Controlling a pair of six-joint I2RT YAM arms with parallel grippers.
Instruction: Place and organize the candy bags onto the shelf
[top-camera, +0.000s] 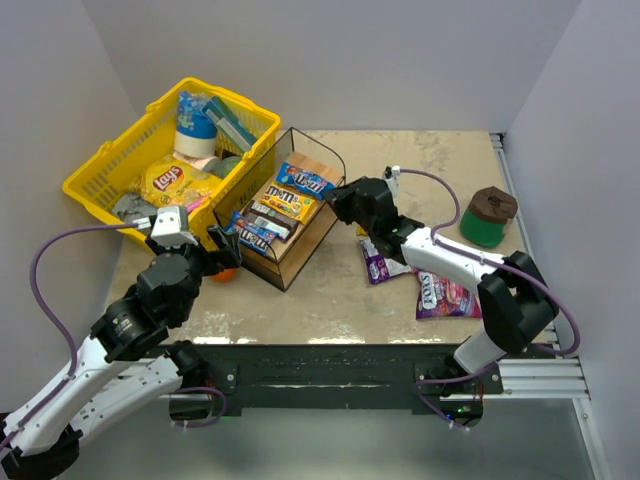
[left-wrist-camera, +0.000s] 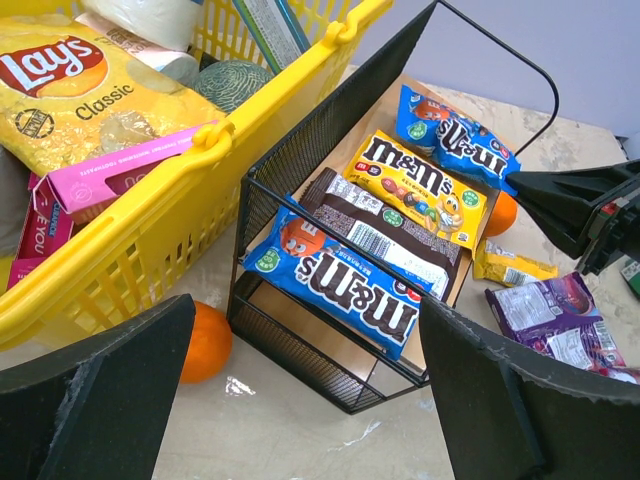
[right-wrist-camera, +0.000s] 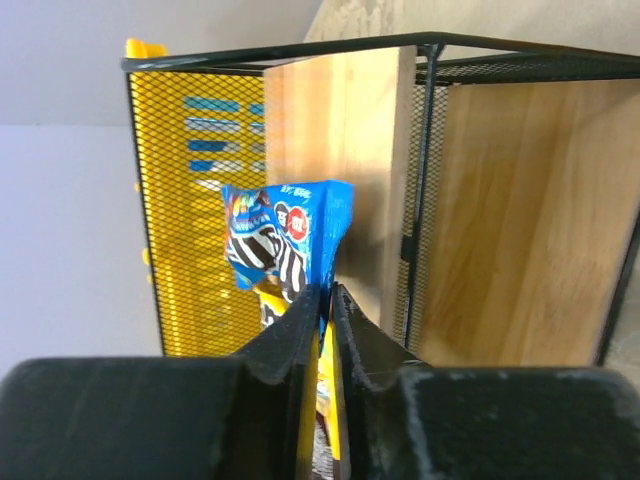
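The black wire shelf (top-camera: 292, 262) stands mid-table with four candy bags on its slanted board: blue (top-camera: 305, 180) at the top, yellow (top-camera: 284, 201), brown (top-camera: 268, 218) and blue (top-camera: 250, 236) at the bottom. My right gripper (top-camera: 338, 194) is shut on the edge of the top blue bag (right-wrist-camera: 280, 240). It also shows in the left wrist view (left-wrist-camera: 460, 140). My left gripper (top-camera: 216, 250) is open and empty, above the table in front of the shelf's lower corner (left-wrist-camera: 330, 385). Purple (top-camera: 380, 266) and pink-purple (top-camera: 446, 296) bags lie on the table.
A yellow basket (top-camera: 95, 175) with a Lay's bag (top-camera: 175, 182) stands left of the shelf. An orange (left-wrist-camera: 205, 340) lies between basket and shelf, another (left-wrist-camera: 503, 212) to the right of the shelf. A small yellow packet (left-wrist-camera: 510, 268) lies by the purple bag. A green container (top-camera: 488, 216) stands far right.
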